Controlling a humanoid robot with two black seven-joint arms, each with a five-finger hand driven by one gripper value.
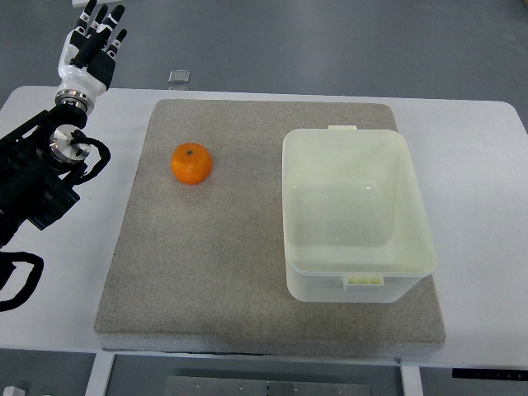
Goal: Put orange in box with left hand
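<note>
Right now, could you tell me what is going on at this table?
Nothing is being handled yet. The robot's left hand is raised at the far left corner, fingers open and empty. The orange sits alone on the grey mat, and the pale plastic box stands empty to its right. The right hand is out of view.

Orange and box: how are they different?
The orange is bright orange; the box is pale and see-through. The orange is round and small; the box is squarish and much bigger. The orange is solid; the box is open on top with nothing inside. Both sit on the grey mat, apart from each other.
</note>
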